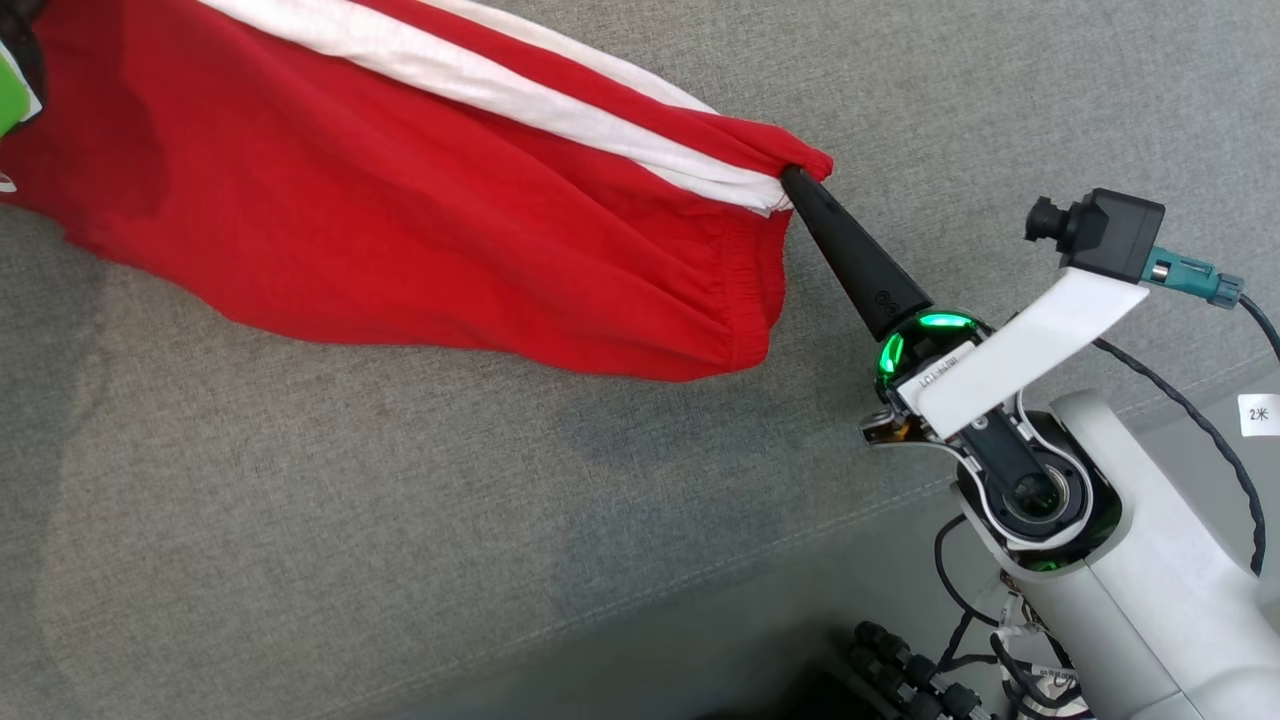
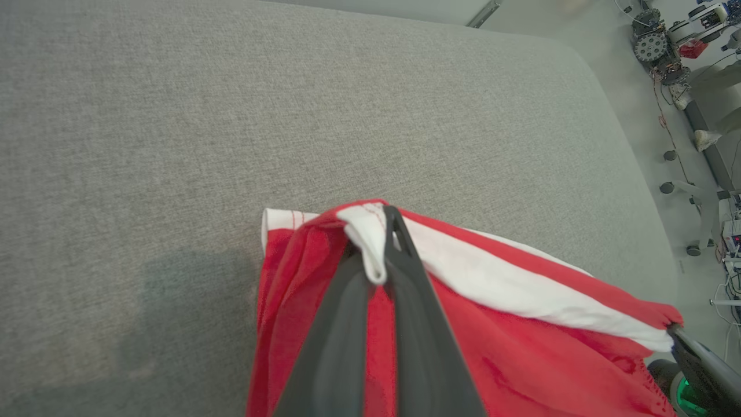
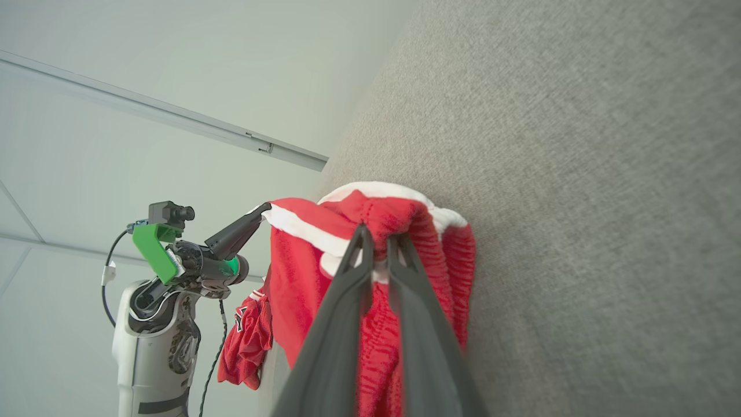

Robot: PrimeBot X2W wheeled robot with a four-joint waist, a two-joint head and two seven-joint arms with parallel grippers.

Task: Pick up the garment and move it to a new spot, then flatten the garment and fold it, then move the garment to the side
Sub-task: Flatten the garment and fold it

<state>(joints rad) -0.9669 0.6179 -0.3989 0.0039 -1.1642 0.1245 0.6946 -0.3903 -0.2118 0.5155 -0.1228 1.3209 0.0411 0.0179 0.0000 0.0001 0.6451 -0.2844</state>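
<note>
Red garment hangs stretched between right hand and left hand, both pinching it

Head cam sits high, looking steeply down and close at the grey fabric-covered worktop, with the dark two-fingered right tool on its right side. Left wrist cam looks along the left tool, low over the worktop, toward its far edge. Right wrist cam's rolled sideways: worktop on the right, pale floor on the left. All three share the red garment with white stripes, and each wrist cam catches the other tool.
</note>
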